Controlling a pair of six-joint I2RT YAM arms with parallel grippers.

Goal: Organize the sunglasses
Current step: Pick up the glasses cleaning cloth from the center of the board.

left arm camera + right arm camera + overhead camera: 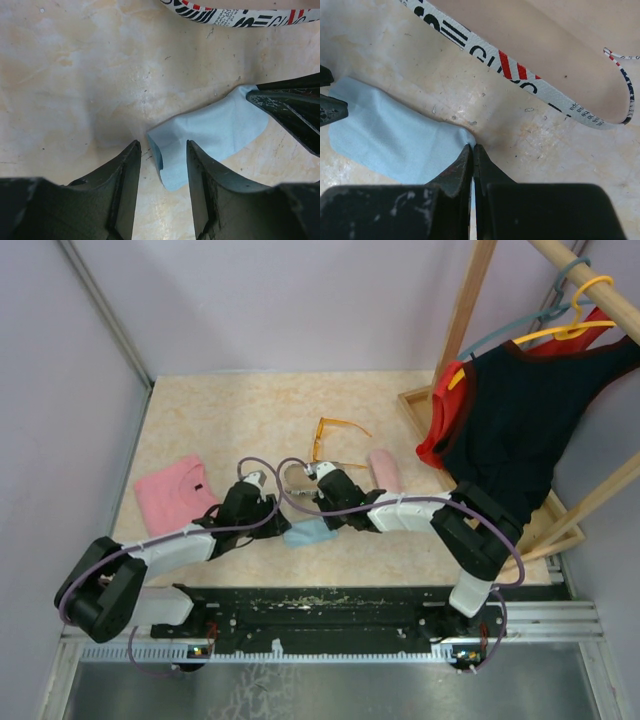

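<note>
Little sorted: orange sunglasses [318, 438] lay open on the table [220, 420], beyond both arms.
Left gripper [162, 160] stood with fingers apart astride the blue cloth [215, 130]; right gripper [472, 160] was pinched together on its corner.

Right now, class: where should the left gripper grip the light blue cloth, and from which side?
Probably its folded near end, between the fingers of the open left gripper: come down from above. The light blue cloth is doubled there and lifts slightly, giving an edge to pinch; the shut right gripper holds the opposite corner.
</note>
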